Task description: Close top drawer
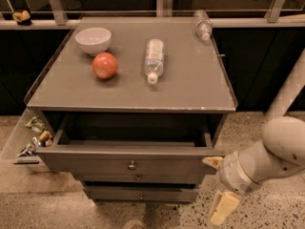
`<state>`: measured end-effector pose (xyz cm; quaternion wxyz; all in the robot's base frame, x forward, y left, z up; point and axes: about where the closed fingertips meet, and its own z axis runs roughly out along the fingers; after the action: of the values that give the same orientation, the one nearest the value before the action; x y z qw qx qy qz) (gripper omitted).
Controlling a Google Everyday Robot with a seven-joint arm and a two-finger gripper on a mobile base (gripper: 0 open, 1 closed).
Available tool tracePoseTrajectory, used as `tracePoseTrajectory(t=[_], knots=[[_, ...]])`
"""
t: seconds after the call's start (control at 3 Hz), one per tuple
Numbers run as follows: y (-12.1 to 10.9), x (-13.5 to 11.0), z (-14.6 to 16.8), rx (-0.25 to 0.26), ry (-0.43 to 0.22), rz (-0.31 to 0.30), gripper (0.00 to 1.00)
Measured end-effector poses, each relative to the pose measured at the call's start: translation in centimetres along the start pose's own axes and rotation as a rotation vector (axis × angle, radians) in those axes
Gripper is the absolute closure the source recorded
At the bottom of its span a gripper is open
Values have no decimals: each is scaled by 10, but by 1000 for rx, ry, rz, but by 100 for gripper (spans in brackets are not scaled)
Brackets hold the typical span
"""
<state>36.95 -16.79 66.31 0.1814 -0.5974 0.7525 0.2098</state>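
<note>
The top drawer (95, 163) is pulled out from the grey-brown cabinet and stands open, its inside dark. Its flat front has one small round metal knob (132, 165) at the centre. My gripper (217, 187) is at the drawer front's right end, just off its corner. One cream finger (213, 161) sits at the top right corner of the front. The other finger (223, 206) hangs lower, beside the lower drawers. The fingers stand spread apart with nothing between them.
On the cabinet top (190, 85) lie a white bowl (93, 39), a red apple (105, 65) and a clear bottle (154, 58) on its side. A second bottle (203, 24) lies at the back right. A side tray (14, 142) with wrappers hangs at the left. Two shorter drawers (143, 193) sit below.
</note>
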Motion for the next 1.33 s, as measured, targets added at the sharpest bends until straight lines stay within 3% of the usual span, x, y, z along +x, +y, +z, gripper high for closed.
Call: tracePoseTrajectory(t=[0.33, 0.67, 1.33], knots=[[0, 20, 30, -37, -8, 46, 0], [-31, 27, 48, 39, -16, 66, 0], [-103, 36, 39, 362, -20, 221, 0]])
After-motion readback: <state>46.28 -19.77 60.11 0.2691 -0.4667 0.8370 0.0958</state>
